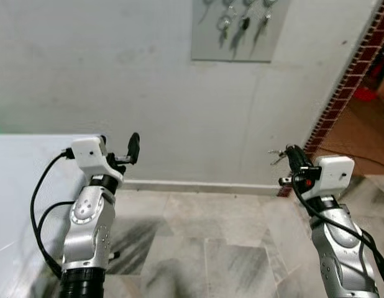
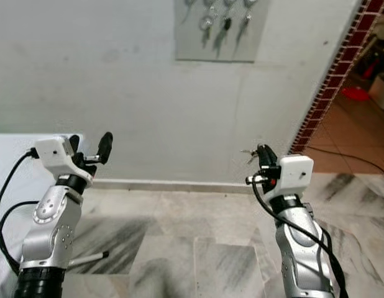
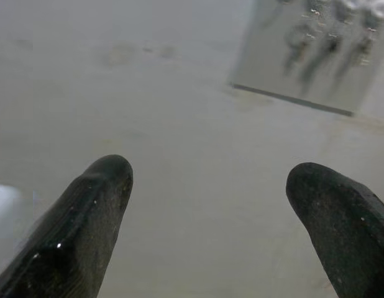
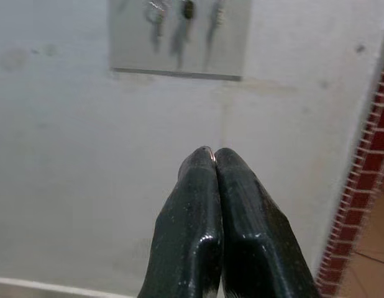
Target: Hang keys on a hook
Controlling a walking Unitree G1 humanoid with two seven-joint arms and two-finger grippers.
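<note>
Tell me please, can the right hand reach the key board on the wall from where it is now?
Probably not yet. The right hand, shut on keys, is held well below the key board, with bare wall between them. Nothing blocks the way; the arm likely must rise.

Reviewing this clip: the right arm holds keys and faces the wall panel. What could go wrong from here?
1. The keys stick out sideways from the shut right tool, pinched at the tips, so they might slip or swing on the way up.
2. The grey hook panel hangs high on the wall and already carries several keys; the incoming set may knock them or miss a free hook.
3. The left tool is raised and open beside the white table, and might bump it if the robot steps forward.
</note>
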